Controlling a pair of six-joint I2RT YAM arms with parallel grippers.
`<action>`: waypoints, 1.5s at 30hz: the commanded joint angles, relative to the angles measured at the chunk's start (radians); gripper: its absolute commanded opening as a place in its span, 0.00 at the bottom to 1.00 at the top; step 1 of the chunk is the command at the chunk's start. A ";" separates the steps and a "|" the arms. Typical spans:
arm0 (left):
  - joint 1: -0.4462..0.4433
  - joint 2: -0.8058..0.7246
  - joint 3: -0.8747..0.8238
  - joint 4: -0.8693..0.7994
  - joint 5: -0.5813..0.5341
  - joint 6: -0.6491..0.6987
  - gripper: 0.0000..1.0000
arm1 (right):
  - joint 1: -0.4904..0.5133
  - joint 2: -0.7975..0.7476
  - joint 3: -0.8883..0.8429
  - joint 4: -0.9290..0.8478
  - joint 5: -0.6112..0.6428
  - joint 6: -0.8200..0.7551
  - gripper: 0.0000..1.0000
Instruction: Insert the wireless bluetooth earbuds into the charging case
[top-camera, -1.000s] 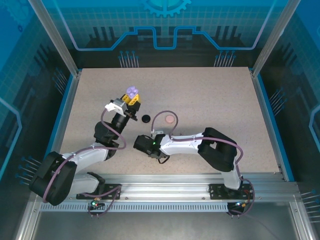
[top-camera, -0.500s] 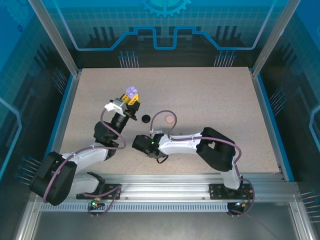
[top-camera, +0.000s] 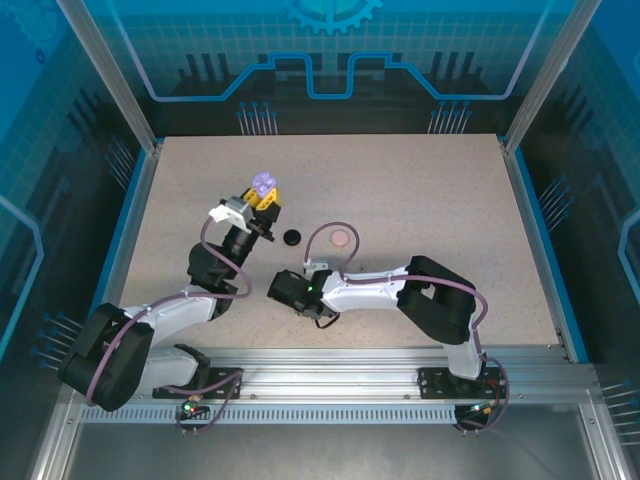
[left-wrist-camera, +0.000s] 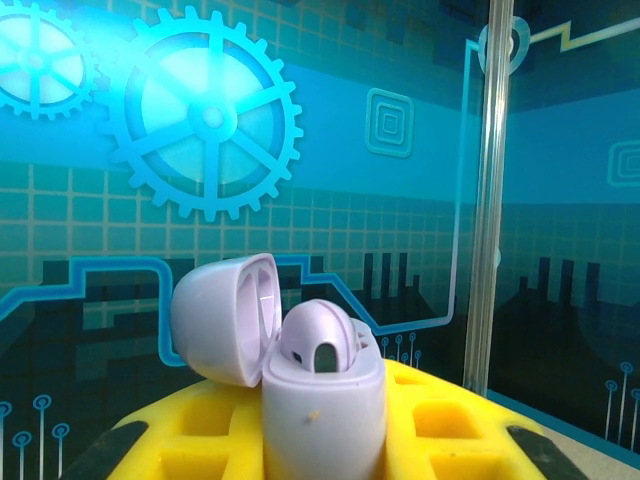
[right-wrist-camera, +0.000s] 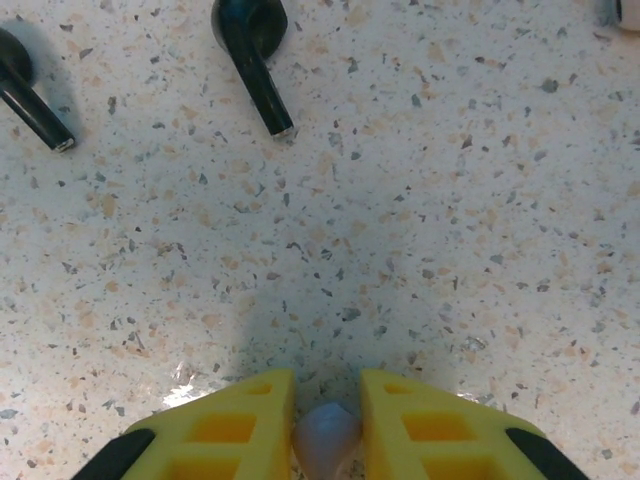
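Two black earbuds (right-wrist-camera: 252, 50) lie loose on the worktop (right-wrist-camera: 450, 250) in the R wrist view. Their stems point down-right, w/ the second black bud (right-wrist-camera: 30, 92) at the left edge, apart from the first. So the black pair is not yet in any case.

R tool (right-wrist-camera: 327, 390) sits low over the worktop. Its yellow pads (right-wrist-camera: 275, 410) are part open either side of a small pale lilac lump (right-wrist-camera: 327, 440) that fills the gap btwn them. By colour that's prob. one purple earbud, but too little of it shows to be sure.

L tool (top-camera: 266, 198) hangs above the worktop at mid-left in the top view, clamped on the purple case (left-wrist-camera: 322, 400). The case stands upright btwn the pads, lid (left-wrist-camera: 225, 318) flipped open to the left. Inside the body is a rounded lilac shape (left-wrist-camera: 320, 350) w/ a dark slot. It could be a bud already seated or just the moulded insert; can't tell.

The top view also has a small black round case (top-camera: 292, 237) and a pink case (top-camera: 341, 238) on the worktop, near each other, btwn the two tools. Both are too small to say if open or what's in them.

Progress est.: early. At best one purple bud is in; the lilac lump is btwn the R tool's open pads, not yet at the open case; the black pair is untouched. Left to do: grip the lump, carry it to the L tool's case and seat it, then deal w/ the black pair and the pink case.
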 joint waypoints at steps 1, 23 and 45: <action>0.008 -0.016 -0.001 0.039 0.020 -0.015 0.00 | 0.013 0.006 -0.043 -0.015 -0.015 0.029 0.22; 0.004 -0.027 0.003 0.040 0.146 -0.043 0.00 | -0.019 -0.377 -0.106 0.013 0.143 -0.160 0.13; -0.049 0.025 0.020 0.040 0.346 -0.014 0.00 | -0.199 -0.674 0.151 0.242 0.026 -0.688 0.14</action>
